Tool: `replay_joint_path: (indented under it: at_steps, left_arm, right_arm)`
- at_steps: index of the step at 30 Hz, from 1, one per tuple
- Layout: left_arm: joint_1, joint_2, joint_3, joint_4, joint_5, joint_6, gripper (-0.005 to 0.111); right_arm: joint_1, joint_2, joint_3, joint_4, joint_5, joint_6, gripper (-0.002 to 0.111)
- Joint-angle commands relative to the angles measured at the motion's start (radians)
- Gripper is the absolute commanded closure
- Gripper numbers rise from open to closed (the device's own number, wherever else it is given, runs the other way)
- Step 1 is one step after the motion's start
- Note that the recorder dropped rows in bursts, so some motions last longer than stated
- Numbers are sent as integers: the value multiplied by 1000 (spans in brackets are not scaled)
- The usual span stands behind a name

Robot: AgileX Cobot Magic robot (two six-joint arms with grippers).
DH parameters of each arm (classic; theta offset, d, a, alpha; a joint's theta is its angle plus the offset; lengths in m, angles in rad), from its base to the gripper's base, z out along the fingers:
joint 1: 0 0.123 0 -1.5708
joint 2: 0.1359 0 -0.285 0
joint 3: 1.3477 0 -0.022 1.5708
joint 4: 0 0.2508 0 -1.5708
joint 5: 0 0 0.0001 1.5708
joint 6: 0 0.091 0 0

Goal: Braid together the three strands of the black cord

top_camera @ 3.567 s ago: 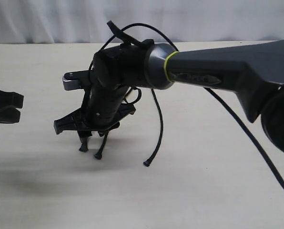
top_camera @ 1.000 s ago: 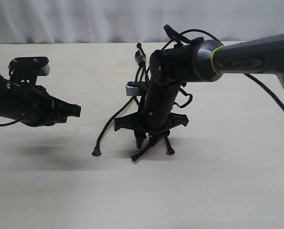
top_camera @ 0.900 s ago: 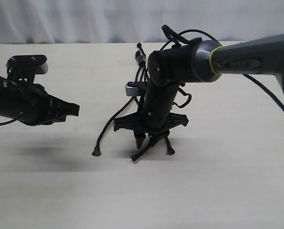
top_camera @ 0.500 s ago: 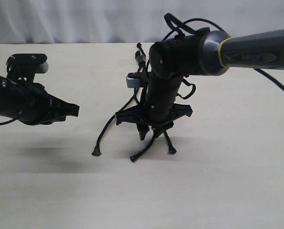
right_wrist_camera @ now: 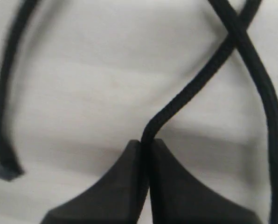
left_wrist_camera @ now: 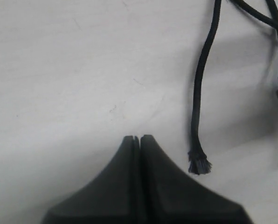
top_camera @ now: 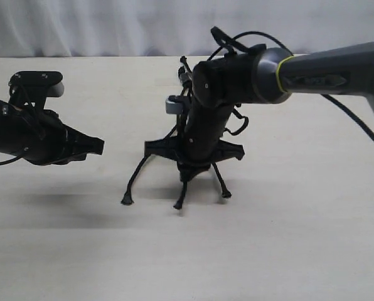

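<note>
The black cord's bound head [top_camera: 186, 74] lies at the back of the table, partly hidden behind my right arm. Its three strands run forward and end in flared tips: left strand [top_camera: 134, 182], middle strand [top_camera: 181, 197], right strand [top_camera: 221, 183]. My right gripper [top_camera: 188, 175] points down, shut on the middle strand [right_wrist_camera: 195, 88] just above its end. That strand crosses another strand [right_wrist_camera: 265, 102], and the third strand [right_wrist_camera: 3, 116] lies apart. My left gripper [top_camera: 99, 147] hovers to the left, shut and empty. The left strand's frayed tip [left_wrist_camera: 198, 164] lies beside its closed fingertips [left_wrist_camera: 129, 144].
The light wooden table [top_camera: 268, 251] runs back to a white curtain [top_camera: 80, 25]. Glossy black cables [top_camera: 350, 128] hang off my right arm [top_camera: 325, 69] over the table's right side. Both arms cast shadows on the tabletop.
My right gripper has moved to the right and closed on the middle strand. The left arm has moved toward the middle and down, still shut.
</note>
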Motion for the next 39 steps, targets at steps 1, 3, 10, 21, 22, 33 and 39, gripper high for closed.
replay_joint_path:
  at_steps: [1,3,10,21,22,33,39]
  left_arm:
    - [5,-15,-4,3,3,2,107]
    - [5,-22,-4,3,1,2,107]
    - [5,-24,-4,5,14,2,107]
    - [15,0,-51,12,-62,2,107]
    - [21,17,-65,16,-55,2,107]
    - [-64,192,-162,83,66,33,95]
    - [-63,219,-162,136,29,25,70]
  right_arm:
    - [23,-35,-56,69,-82,-17,104]
    - [63,-18,-62,74,-160,-17,104]
    - [152,62,-64,125,-333,-17,104]
    - [-17,-43,11,-89,2,-54,104]
    - [-42,-53,27,-80,7,-73,104]
    - [-201,-88,81,15,14,-225,104]
    - [-201,-88,81,24,12,-239,104]
